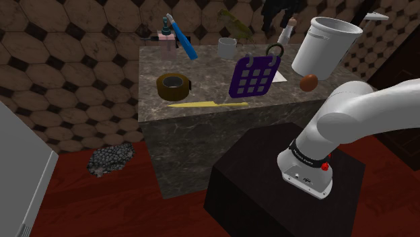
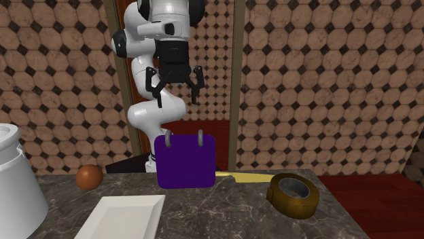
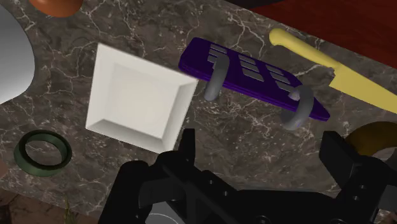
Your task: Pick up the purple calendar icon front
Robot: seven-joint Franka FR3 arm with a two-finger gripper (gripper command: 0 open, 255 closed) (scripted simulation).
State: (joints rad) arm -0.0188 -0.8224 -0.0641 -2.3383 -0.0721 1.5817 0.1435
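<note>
Overhead, the gripper (image 2: 177, 98) hung with its 2 black fingers (image 3: 347, 162) spread wide, clasping nothing. Below it the purple calendar (image 2: 185, 163) stood upright on the marble counter (image 2: 224, 210), 2 grey rings on top. In the second exterior view a yellow knife (image 2: 248, 178) lay partly hidden behind it. A tape roll (image 2: 293, 193) sat to its right. A white plate (image 2: 122, 217) lay nearer on the left, cut off by the frame. An orange ball (image 2: 89, 177) rested farther left.

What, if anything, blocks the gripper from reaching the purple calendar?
Probably nothing, so likely yes: the open gripper hangs above the upright purple calendar with only air between, and the white tray and tape roll sit off to its sides.
</note>
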